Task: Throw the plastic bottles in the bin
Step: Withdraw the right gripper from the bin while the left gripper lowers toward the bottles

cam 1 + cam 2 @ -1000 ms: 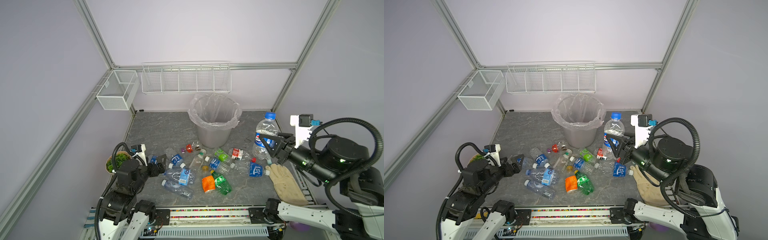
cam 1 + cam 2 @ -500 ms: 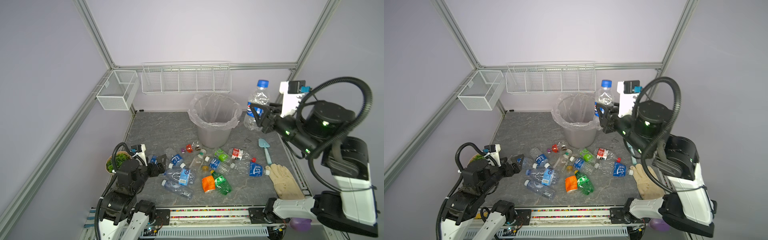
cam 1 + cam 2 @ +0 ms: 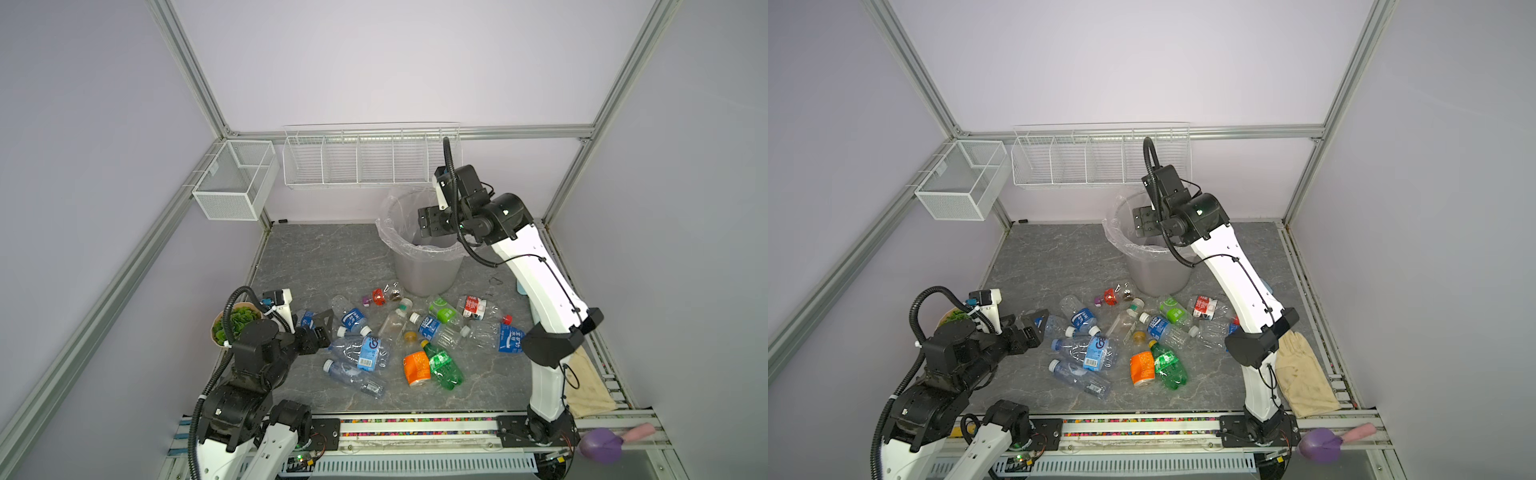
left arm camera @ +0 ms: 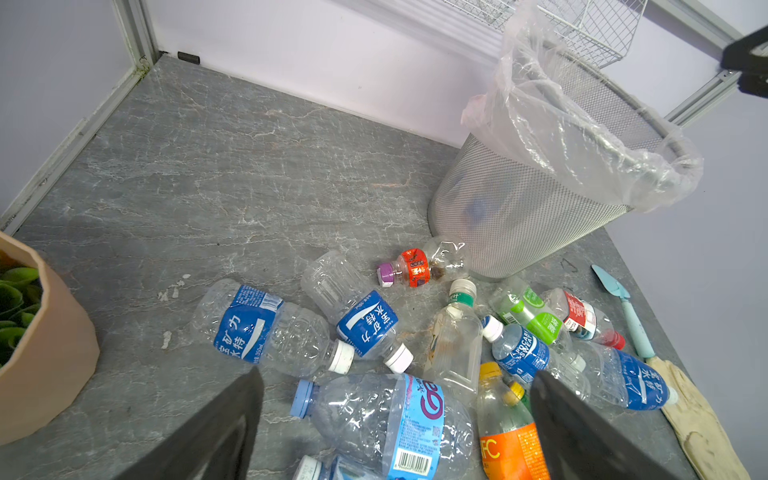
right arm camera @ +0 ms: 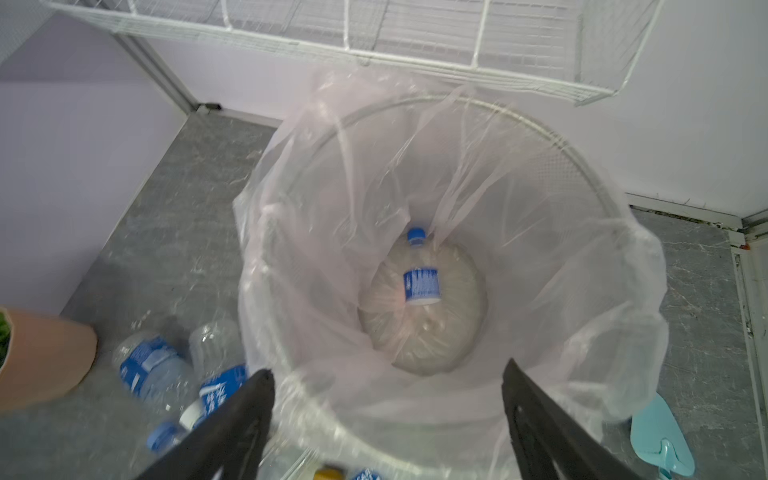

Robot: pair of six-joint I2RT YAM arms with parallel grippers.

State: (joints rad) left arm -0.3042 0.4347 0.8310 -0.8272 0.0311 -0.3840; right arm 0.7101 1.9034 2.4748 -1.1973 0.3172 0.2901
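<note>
Blue-capped bottle (image 5: 420, 284) lies in the bin (image 5: 555, 139).
My right hand (image 5: 385, 372) gapes empty above; left hand (image 4: 397, 380) apart too.

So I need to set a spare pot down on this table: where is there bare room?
The widest bare patch of table lies between the left wall, the back wall and the bin, behind the bottles. A thinner strip runs along the front rail, right of the green bottle. Before the bin it is crowded.
</note>
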